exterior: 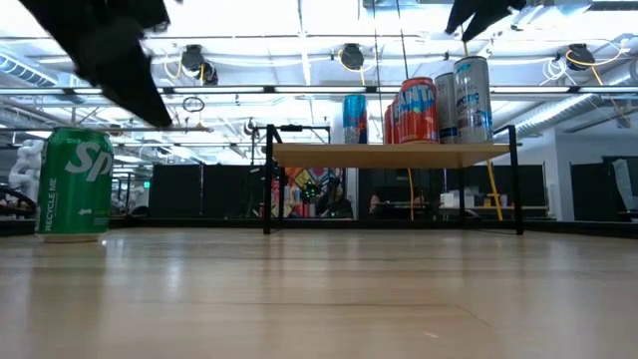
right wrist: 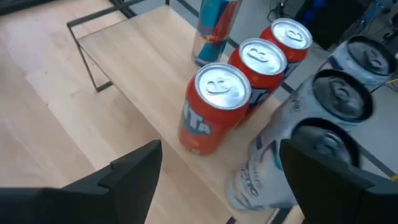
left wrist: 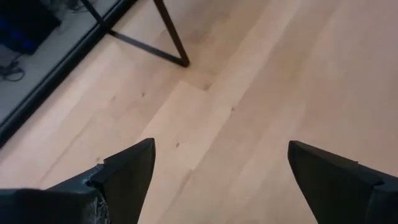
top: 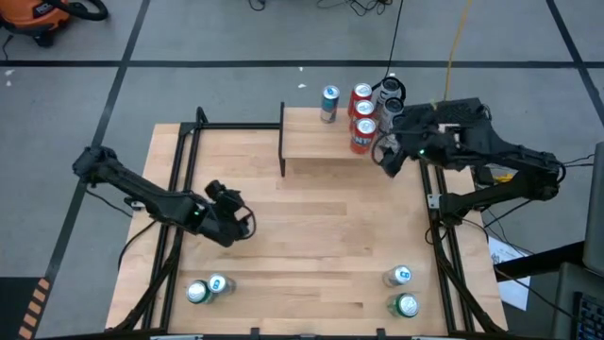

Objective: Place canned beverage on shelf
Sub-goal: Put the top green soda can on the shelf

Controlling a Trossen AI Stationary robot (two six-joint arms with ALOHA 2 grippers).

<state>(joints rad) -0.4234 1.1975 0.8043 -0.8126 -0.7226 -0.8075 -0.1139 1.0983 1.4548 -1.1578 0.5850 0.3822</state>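
Sprite can (exterior: 76, 185) is sitting closest, unused. I'm hovering the right gripper (top: 389, 151), fingers apart and empty, beside the silver cans (right wrist: 323, 134) crowding the shelf's (top: 316, 149) right end; I'm judging any withdrawal should avoid nudging them. Left gripper (top: 229, 219) is moving, spread.

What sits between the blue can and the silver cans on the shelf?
On the shelf, three orange cans stand in a row between the blue can and the silver cans; the high view shows it.

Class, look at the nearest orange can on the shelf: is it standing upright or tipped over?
Upright. The orange can stands on its base on the shelf, its silver top facing up, beside the open right gripper.
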